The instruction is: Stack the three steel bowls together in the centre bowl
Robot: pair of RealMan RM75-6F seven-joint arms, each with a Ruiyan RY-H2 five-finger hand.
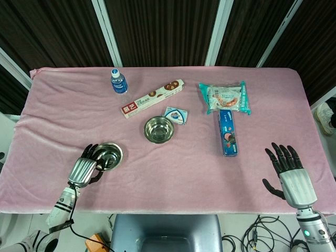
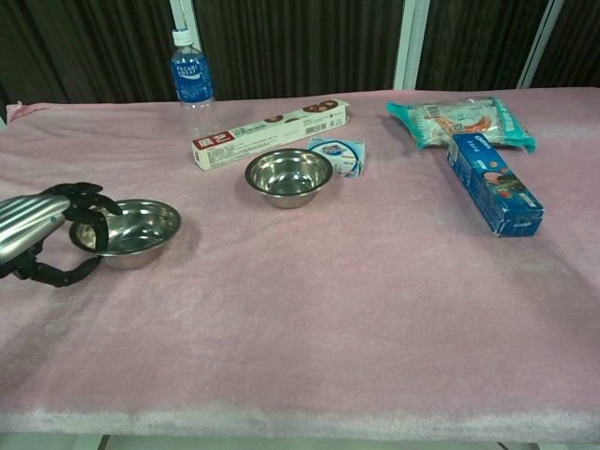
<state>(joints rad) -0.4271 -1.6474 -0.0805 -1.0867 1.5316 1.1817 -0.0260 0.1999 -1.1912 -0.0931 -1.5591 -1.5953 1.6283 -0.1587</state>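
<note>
Two steel bowls show on the pink cloth. The centre bowl (image 1: 159,129) (image 2: 289,175) stands alone in the middle, with no hand near it. The left bowl (image 1: 110,154) (image 2: 133,228) sits near the front left. My left hand (image 1: 86,167) (image 2: 45,236) grips that bowl at its left rim, fingers hooked over the edge and thumb underneath. My right hand (image 1: 290,176) hovers by the table's front right corner, fingers spread and holding nothing; the chest view does not show it.
A water bottle (image 1: 119,81) (image 2: 192,75) stands at the back left. A long biscuit box (image 1: 153,98) and a small packet (image 1: 175,115) lie just behind the centre bowl. A snack bag (image 1: 226,97) and a blue box (image 1: 228,133) lie to the right.
</note>
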